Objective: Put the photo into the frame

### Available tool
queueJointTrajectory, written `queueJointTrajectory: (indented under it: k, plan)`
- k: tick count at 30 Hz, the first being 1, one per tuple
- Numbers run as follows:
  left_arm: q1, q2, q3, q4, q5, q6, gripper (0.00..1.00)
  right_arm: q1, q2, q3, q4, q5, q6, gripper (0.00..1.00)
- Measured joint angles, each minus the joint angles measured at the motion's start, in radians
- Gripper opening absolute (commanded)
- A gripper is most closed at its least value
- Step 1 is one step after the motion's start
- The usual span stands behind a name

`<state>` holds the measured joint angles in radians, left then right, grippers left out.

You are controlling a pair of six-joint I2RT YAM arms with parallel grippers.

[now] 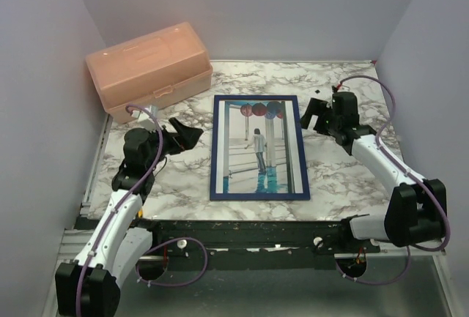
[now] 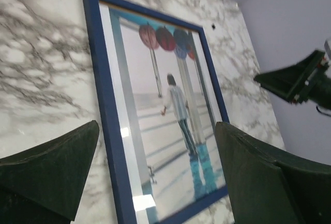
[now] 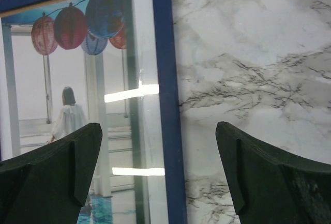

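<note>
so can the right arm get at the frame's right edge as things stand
Probably yes: the right gripper hangs open just beside that edge of the frame, with only table between them.

The frame [image 1: 217, 148] is lying flat at the middle of the table [image 1: 344, 178], its long sides running from 6 to 12 o'clock, and the photo [image 1: 258, 152] is sitting inside it. The box [image 1: 149, 68] is resting at 10 o'clock from the frame, at the table's far left corner, with only a small gap between them. The left gripper [image 1: 190, 136] is hanging just beside the frame at 9 o'clock, and the right gripper [image 1: 312, 115] is hanging near its 2 o'clock corner.
</note>
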<state>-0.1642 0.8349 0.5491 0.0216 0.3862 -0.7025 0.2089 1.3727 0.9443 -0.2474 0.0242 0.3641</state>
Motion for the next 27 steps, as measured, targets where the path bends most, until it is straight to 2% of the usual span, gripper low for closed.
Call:
queueJointTrajectory:
  k: [4, 8, 12, 16, 20, 27]
  plan:
    - [0.005, -0.116, -0.116, 0.154, -0.158, 0.044, 0.99, -0.060, -0.100, -0.154, 0.125, -0.003, 0.003, 1.00]
    - [0.006, -0.182, -0.245, 0.331, -0.338, 0.185, 0.96, -0.067, -0.162, -0.258, 0.247, 0.036, 0.000, 1.00]
    - [0.006, -0.152, -0.298, 0.408, -0.435, 0.357, 0.96, -0.067, -0.261, -0.447, 0.444, 0.115, -0.011, 1.00]
    - [0.006, -0.060, -0.317, 0.480, -0.510, 0.486, 0.97, -0.067, -0.335, -0.703, 0.737, 0.182, -0.063, 1.00]
    - [0.006, 0.045, -0.356, 0.595, -0.555, 0.554, 0.99, -0.067, -0.261, -0.851, 0.977, 0.215, -0.121, 0.99]
    - [0.009, 0.330, -0.360, 0.888, -0.621, 0.673, 0.99, -0.068, 0.045, -0.773, 1.290, 0.224, -0.188, 1.00]
